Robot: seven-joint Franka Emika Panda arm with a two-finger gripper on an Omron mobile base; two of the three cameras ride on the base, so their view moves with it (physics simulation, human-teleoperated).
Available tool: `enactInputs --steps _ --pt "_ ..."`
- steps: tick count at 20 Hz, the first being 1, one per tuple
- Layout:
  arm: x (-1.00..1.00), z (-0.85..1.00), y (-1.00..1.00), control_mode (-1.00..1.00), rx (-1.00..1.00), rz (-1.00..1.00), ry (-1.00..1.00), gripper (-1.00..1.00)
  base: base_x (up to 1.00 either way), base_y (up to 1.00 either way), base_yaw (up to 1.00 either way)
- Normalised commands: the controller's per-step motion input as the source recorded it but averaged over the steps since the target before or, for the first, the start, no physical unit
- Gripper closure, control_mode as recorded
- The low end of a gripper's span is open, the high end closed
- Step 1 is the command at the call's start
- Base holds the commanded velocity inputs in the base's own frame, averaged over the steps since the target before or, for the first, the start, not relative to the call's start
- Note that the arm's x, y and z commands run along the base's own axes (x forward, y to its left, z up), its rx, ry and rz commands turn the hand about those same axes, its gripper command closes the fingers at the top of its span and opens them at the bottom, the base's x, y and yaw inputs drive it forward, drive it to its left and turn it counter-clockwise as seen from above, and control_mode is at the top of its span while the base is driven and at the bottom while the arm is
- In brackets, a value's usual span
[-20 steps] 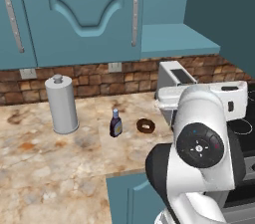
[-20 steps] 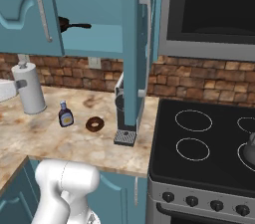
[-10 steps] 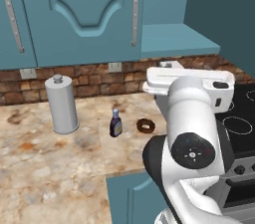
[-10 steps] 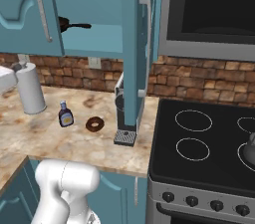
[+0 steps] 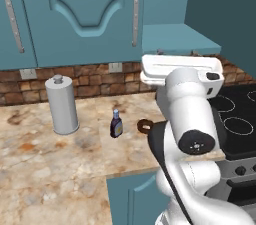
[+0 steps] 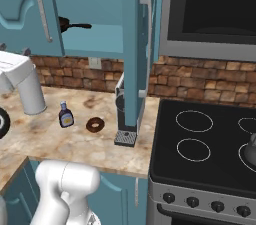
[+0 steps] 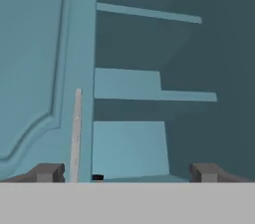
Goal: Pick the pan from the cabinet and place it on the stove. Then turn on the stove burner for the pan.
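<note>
My claw (image 7: 125, 172) spread wide, empty, facing open cabinet (image 7: 129, 88); pan (image 6: 67, 23) sits on its shelf; grey pot or kettle on stove (image 6: 205, 141).

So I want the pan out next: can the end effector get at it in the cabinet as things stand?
Probably yes. The cabinet stands open, the pan sits on its shelf with the handle pointing outward, and the end effector is open, facing the cupboard's interior. Nothing visible blocks the approach.

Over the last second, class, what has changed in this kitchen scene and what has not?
The arm swung leftward in the left base view, rising toward the open cabinet. The pincer is open, holding nothing. The pan, syrup bottle and doughnut stayed put.
</note>
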Motion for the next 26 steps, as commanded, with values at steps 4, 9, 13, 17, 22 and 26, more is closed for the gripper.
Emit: enactInputs --steps 4,9,13,17,22,26 --pt "0.46 0.03 0.45 -1.00 0.00 0.01 -0.01 -1.00 0.00 0.00 0.00" --pt "0.45 0.01 0.31 -1.00 0.00 0.00 0.04 -1.00 0.00 0.00 0.00" --pt "0.36 0.00 0.06 -1.00 -0.01 0.00 0.10 -1.00 0.00 0.00 0.00" --pt "0.44 0.00 0.02 -1.00 -0.01 0.00 0.12 -1.00 0.00 0.00 0.00" --pt "0.53 0.00 0.01 -1.00 0.00 0.00 0.10 -1.00 0.00 0.00 0.00" --pt "0.56 -0.02 0.09 -1.00 0.00 0.00 0.06 -1.00 0.00 0.00 0.00"
